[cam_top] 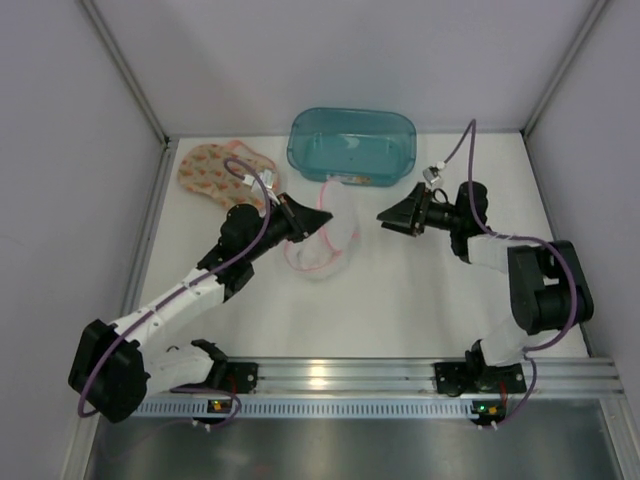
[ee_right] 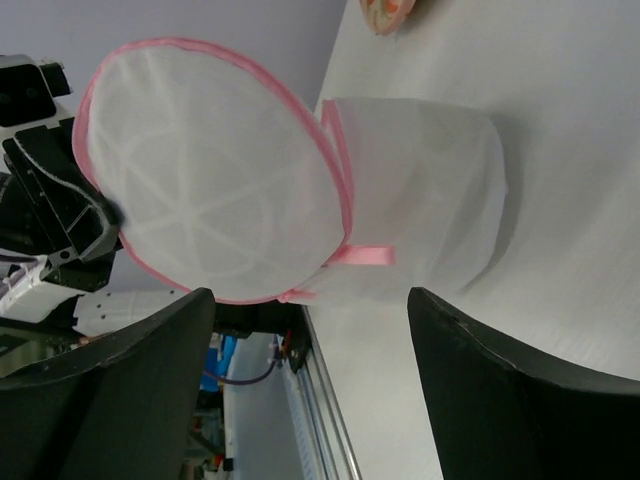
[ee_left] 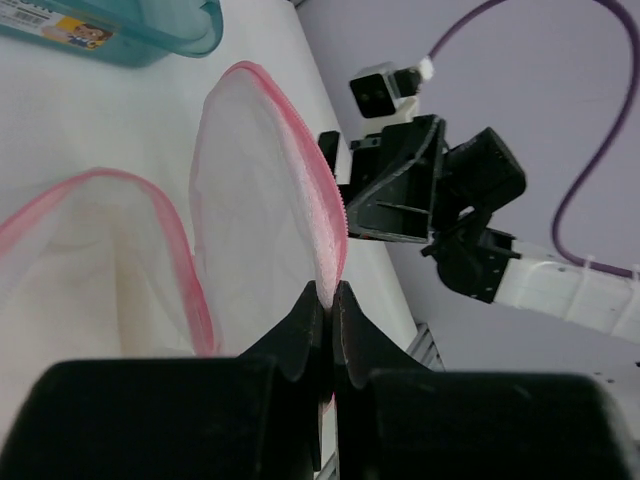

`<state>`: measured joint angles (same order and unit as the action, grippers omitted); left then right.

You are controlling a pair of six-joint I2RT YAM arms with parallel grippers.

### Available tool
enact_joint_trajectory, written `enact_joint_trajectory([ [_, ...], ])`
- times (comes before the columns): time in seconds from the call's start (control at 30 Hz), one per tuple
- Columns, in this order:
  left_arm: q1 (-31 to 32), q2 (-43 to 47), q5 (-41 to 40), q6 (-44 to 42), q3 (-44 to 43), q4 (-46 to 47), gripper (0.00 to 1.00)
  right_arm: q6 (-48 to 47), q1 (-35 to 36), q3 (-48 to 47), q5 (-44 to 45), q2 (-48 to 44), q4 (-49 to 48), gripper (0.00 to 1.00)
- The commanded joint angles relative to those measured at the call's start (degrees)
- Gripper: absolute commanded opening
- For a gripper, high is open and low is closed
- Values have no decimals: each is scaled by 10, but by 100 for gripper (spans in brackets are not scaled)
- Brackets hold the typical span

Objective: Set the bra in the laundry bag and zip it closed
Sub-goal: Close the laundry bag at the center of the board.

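Observation:
The laundry bag (cam_top: 325,238) is white mesh with pink trim and lies mid-table, its round lid (ee_left: 262,190) lifted upright. My left gripper (cam_top: 300,222) is shut on the lid's pink rim (ee_left: 330,285). The bag's open mouth (ee_left: 95,265) shows to the left of the lid. My right gripper (cam_top: 396,216) hovers open just right of the bag, facing it, nothing between its fingers (ee_right: 150,390). In the right wrist view the lid (ee_right: 215,170) stands beside the bag body (ee_right: 425,195), with a pink ribbon loop (ee_right: 365,255). The peach patterned bra (cam_top: 222,172) lies at the back left, outside the bag.
A teal plastic bin (cam_top: 352,143) stands at the back centre, just behind the bag. Grey walls close in the table on the left, right and back. A metal rail (cam_top: 340,378) runs along the near edge by the arm bases.

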<state>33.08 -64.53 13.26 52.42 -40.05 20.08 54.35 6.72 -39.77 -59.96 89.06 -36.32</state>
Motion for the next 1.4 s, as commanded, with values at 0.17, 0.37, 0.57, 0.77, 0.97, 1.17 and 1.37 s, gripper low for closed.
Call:
enact_joint_trajectory([
  [0.17,-13,24,49,53,36,100,0,180,80,-15,22,132,-321,78],
  [0.37,-22,33,56,71,57,102,0,241,109,-40,22,183,-425,81],
  [0.57,-42,34,63,67,78,101,0,291,122,-51,5,198,-495,47],
  [0.77,-57,42,72,-1,79,68,0,282,121,-45,-9,174,-464,1],
  [0.97,-91,73,103,-164,24,-88,56,235,121,-25,-22,132,-385,0],
  [1.17,-108,152,85,-386,-24,-267,70,75,121,-10,-26,70,-117,0],
  [1.37,-107,157,156,-622,-79,-459,67,-206,136,-94,-3,50,285,0],
])
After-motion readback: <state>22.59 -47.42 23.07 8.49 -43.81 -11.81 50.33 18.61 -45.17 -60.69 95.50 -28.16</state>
